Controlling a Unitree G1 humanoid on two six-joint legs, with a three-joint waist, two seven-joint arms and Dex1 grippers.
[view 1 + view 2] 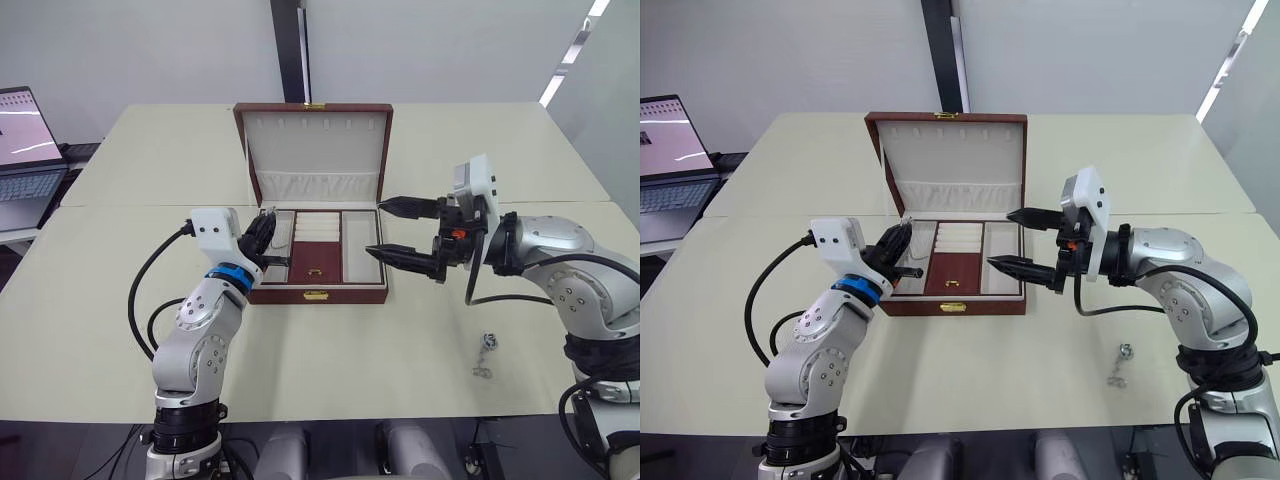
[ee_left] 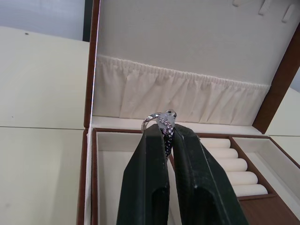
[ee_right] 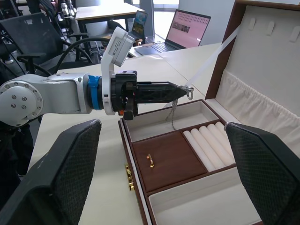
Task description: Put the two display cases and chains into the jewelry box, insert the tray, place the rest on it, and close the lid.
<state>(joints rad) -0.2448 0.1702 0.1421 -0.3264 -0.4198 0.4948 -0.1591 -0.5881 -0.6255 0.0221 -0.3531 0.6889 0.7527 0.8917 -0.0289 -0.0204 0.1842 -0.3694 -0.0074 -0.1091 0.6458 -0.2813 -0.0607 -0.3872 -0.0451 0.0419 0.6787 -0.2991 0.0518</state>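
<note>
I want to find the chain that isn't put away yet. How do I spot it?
Start at the open jewelry box in the middle of the cream table, then look toward the table's near edge on the robot's right. The loose chain lies there alone on the bare tabletop, while the other chain dangles from the left hand over the tray.

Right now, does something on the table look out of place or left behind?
Yes. One chain lies loose on the table, right of the jewelry box, apart from it. The left claw is shut on another chain over the tray's left section.
</note>
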